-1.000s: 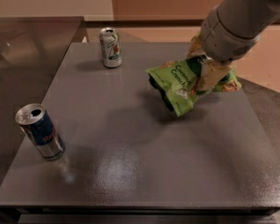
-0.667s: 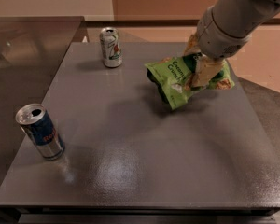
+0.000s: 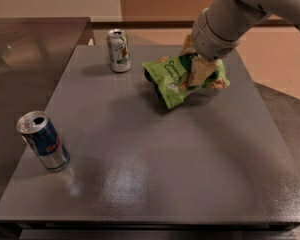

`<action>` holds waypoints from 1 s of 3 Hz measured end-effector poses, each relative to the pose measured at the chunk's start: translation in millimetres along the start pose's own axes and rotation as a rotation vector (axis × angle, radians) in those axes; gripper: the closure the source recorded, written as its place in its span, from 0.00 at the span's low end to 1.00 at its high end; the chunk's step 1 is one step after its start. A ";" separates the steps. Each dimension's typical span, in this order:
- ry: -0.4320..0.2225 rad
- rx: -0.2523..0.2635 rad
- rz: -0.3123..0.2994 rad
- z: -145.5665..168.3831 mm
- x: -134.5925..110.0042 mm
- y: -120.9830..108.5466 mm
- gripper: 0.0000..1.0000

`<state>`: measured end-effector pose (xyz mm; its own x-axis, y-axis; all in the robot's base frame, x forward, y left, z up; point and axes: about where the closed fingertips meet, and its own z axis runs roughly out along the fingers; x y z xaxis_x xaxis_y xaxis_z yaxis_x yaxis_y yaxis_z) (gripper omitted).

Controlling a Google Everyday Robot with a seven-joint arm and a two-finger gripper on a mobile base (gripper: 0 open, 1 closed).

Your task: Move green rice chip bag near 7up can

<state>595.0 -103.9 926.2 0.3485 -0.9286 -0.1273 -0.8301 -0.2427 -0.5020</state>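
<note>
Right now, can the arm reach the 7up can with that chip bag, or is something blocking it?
Probably yes. The gripper, jaws shut on the green rice chip bag, hangs just right of the 7up can. Nothing stands between them; the Red Bull can sits well away at the near left.

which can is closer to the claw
The silver-white 7up can at the back, not the blue can; the claw holds the green bag beside it.

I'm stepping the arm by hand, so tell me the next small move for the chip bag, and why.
Probably shift the gripper a little left, toward the 7up can. It is clamped on the green rice chip bag, which seems held just off the table. A bare gap separates bag and can, so the bag is not quite near enough to set down.
</note>
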 end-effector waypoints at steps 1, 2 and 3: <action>-0.024 0.010 -0.041 17.4 -13.1 -16.1 1.00; -0.040 0.013 -0.082 32.1 -28.6 -30.2 1.00; -0.047 0.021 -0.118 42.3 -44.1 -42.4 1.00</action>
<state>633.3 -40.7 916.9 0.4634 -0.8798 -0.1060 -0.7732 -0.3430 -0.5333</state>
